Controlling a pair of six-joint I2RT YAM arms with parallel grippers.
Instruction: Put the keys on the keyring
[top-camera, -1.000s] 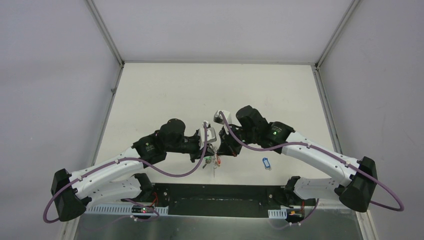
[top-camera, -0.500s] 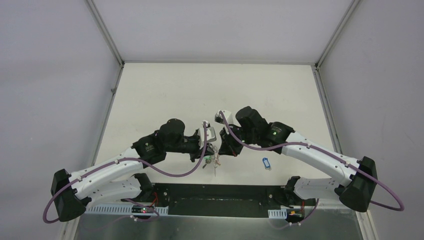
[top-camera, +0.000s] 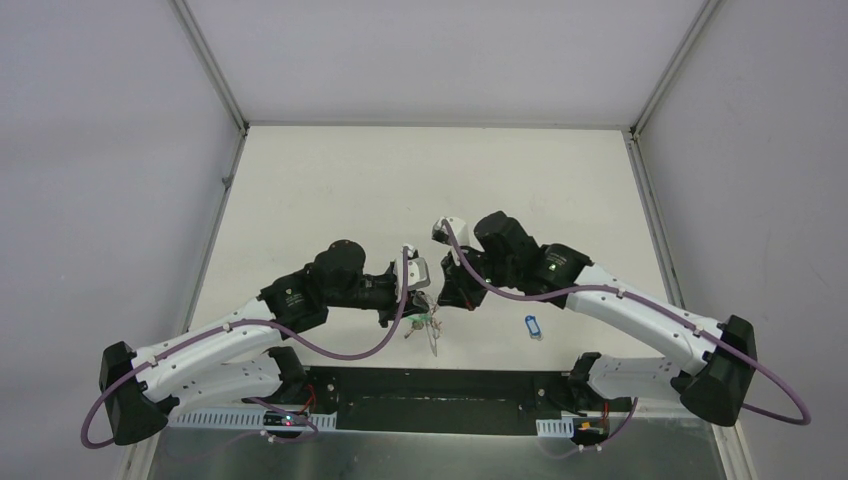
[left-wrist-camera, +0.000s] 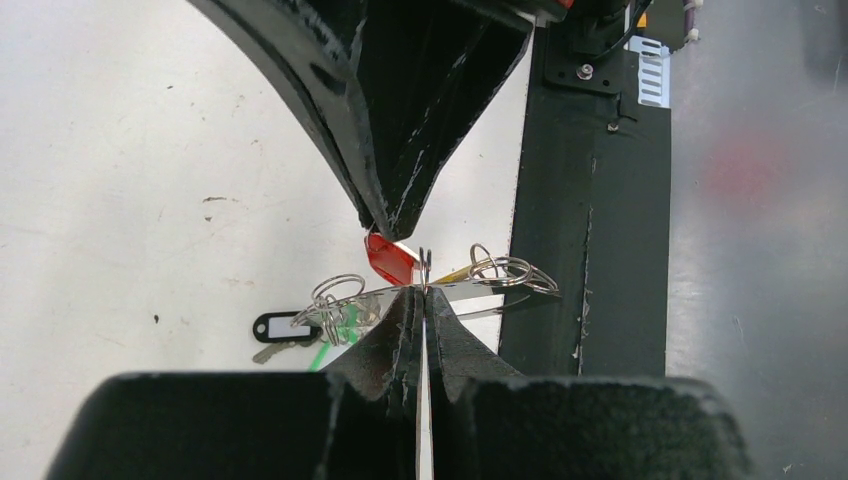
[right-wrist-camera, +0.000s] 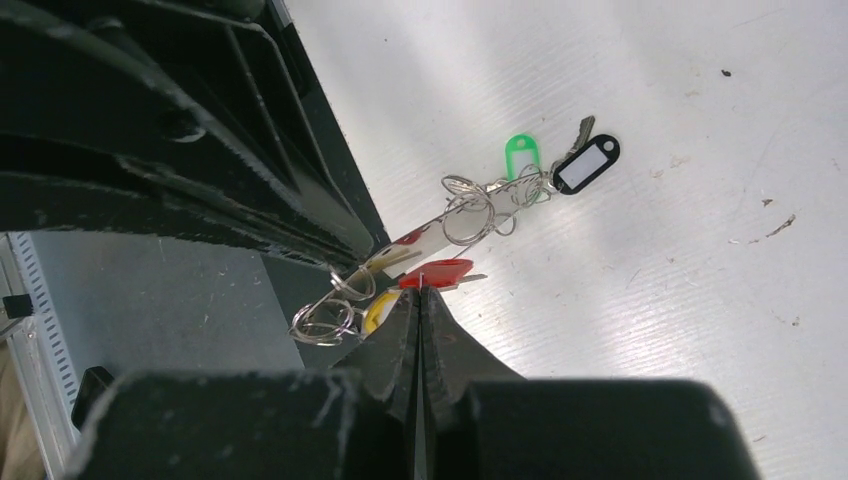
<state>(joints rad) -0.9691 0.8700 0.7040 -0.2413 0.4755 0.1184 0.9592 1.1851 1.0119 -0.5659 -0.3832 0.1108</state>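
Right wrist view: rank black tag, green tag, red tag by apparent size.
1. black tag
2. green tag
Unranked: red tag, about black-tag size, but nearer the camera and partly behind the right end effector.

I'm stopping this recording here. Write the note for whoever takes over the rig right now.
Left gripper: shut, pinching the keyring.
Right gripper: shut, its tips on the red-tagged key, tip to tip with the left one.
Done, as it appears: green-tagged key and black-tagged key hang from split rings on the keyring. A yellow tag shows there too.
Left: the red-tagged key, since I cannot tell whether it is threaded. After that, the blue-tagged key, lying alone on the table to the grippers' right.
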